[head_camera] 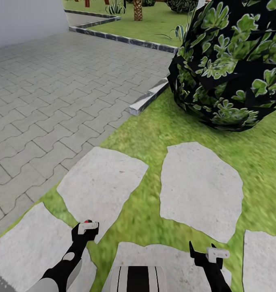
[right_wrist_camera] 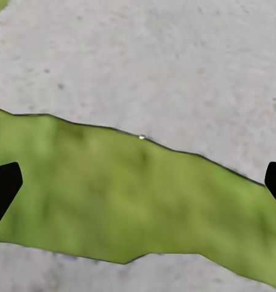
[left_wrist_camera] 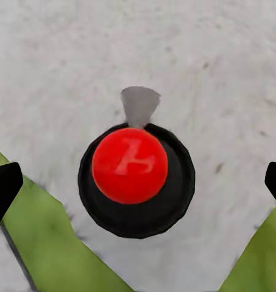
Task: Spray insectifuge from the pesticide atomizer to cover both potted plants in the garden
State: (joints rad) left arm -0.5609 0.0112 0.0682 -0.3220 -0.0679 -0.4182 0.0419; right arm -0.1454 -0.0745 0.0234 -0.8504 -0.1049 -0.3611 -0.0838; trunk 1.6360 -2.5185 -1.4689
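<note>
Both tools (head_camera: 88, 227) (head_camera: 211, 253) agape, empty.

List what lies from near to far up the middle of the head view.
Black-and-white striped robot trunk → pale flat stepping stones → green grass strip → white-grey kerb block → grey interlocking paving → dark kerb line → far lawn.

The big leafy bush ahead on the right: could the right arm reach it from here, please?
Probably not: the right pincer hangs low near the trunk, and open grass separates it from the bush.

A garden: lawn (head_camera: 154, 134), stepping stones (head_camera: 199, 188), paved drive (head_camera: 52, 89), shrub (head_camera: 235, 61).
</note>
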